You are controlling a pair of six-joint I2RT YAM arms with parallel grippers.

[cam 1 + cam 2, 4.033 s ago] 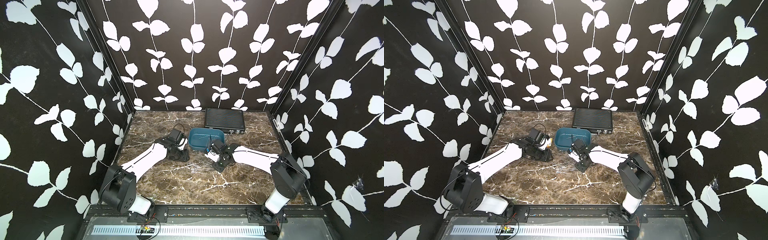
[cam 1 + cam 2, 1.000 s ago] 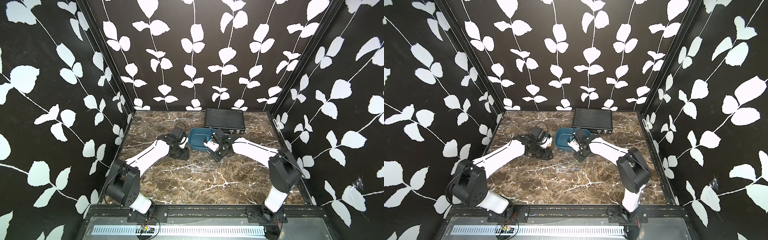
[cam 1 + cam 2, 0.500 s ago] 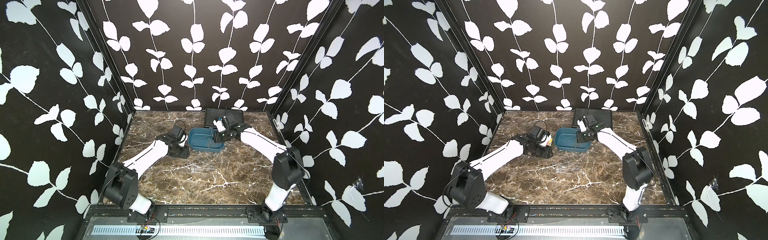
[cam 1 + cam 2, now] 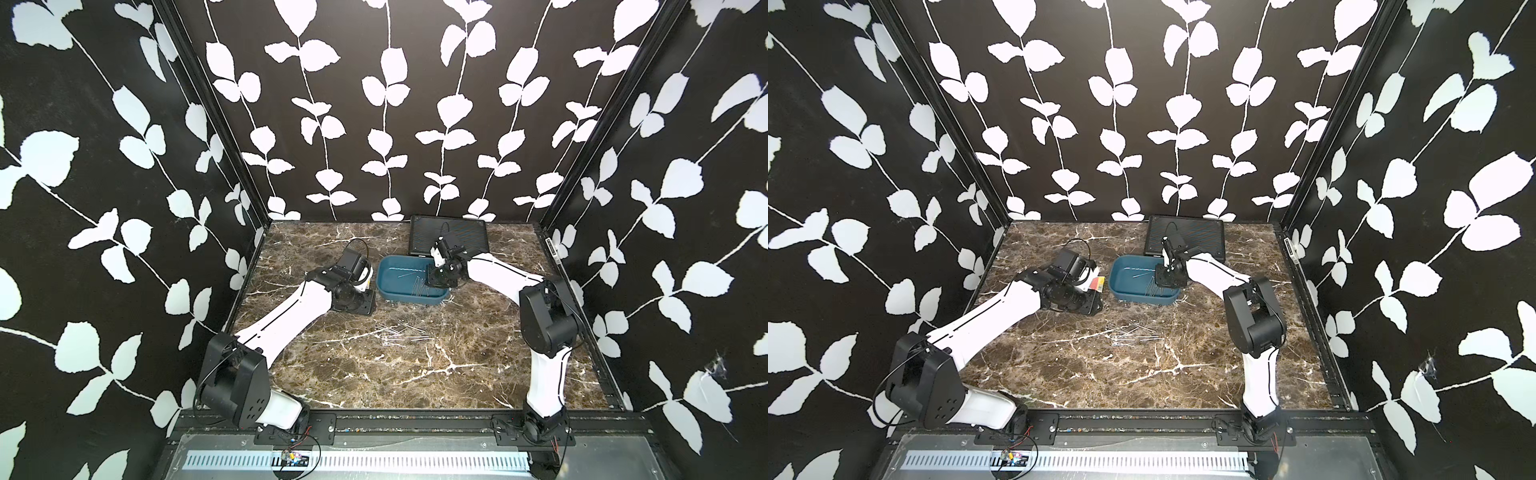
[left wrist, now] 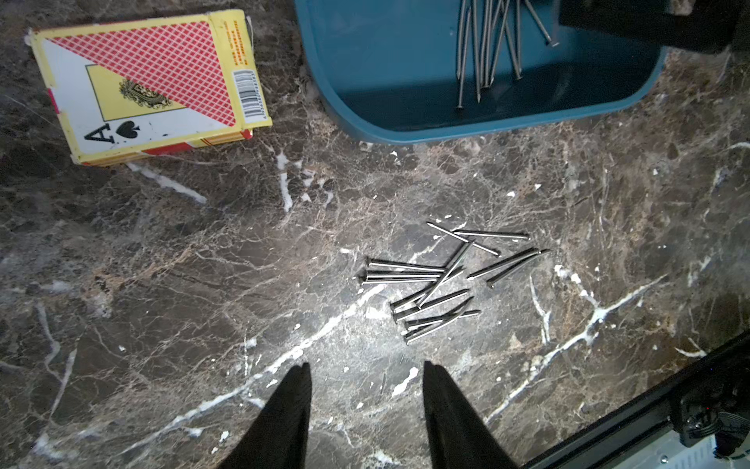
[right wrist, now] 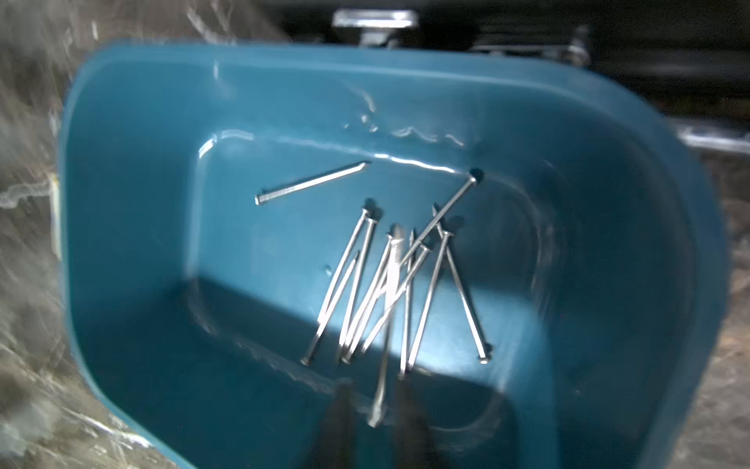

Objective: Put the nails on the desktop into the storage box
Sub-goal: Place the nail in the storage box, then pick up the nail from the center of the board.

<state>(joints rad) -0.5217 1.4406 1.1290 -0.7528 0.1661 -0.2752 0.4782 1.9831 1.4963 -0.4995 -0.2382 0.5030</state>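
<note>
**A:** How does the right hand stand?

**B:** Its jaws are narrowly parted over the storage box. The two dark fingertips leave a slim gap, and one of the nails hangs blurred in it. The gap is wider than the nail, and whether either tip touches it cannot be told.

**A:** And beneath it?

**B:** About a dozen nails lie on the box floor, most of them in a crossed bundle, with one apart and aslant. In both top views the box sits near the frame's centre, and the right hand dips in at its right end.

**A:** The left hand?

**B:** It is wider open and holds nothing — only bare desk shows between its fingertips. In both top views it sits left of the box, at centre-left of the frame.

**A:** What lies on the desk itself?

**B:** A loose heap of nails lies a little below the frame's centre, apart from the box. The left wrist view shows that heap just beyond the left hand's tips. A playing-card box lies flat beside the storage box — on its left in a top view. A black ribbed case sits behind, above centre, by the back wall.
</note>
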